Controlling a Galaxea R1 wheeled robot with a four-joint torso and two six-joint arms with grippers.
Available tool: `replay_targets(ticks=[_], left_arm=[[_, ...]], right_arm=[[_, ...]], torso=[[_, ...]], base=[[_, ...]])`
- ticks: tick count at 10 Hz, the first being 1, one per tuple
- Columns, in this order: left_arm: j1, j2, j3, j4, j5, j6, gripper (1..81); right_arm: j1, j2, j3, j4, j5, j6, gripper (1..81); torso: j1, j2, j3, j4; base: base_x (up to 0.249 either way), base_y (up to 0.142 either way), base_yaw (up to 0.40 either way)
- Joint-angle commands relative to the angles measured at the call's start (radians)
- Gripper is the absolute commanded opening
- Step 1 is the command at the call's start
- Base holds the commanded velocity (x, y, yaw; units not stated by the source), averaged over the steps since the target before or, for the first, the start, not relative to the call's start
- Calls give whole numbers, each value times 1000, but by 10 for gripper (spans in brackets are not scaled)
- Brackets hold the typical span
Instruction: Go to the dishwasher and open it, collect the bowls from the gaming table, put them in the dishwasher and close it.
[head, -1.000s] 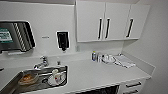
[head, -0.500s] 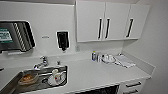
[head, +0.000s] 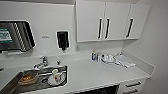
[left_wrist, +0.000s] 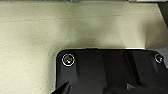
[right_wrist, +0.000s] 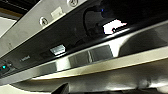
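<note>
Dishwasher (right_wrist: 82, 60): close before the right wrist camera, dark control strip above steel front, long axis horizontal; right arm judged nearer. Finger state: cannot tell. Beyond: counter (head: 100, 75), sink (head: 42, 78), cabinets (head: 105, 21).

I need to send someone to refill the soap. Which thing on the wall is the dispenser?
Find the white wall cabinets above the counter, then look left across the bare wall. Above the sink's tap hangs the soap dispenser: small, upright, black, unlike the wide steel box further left.
</note>
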Motion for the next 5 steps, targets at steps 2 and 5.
replay_targets(ticks=[2,5], left_arm=[[-34,-23,-1,-24,33,-4,811],[-34,-24,0,-24,33,-4,811]], right_arm=[[313,56,88,170,128,-39,811],[322,58,88,173,136,-25,811]], torso=[[0,0,0,0],[0,0,0,0]], base=[[0,0,0],[0,0,0]])
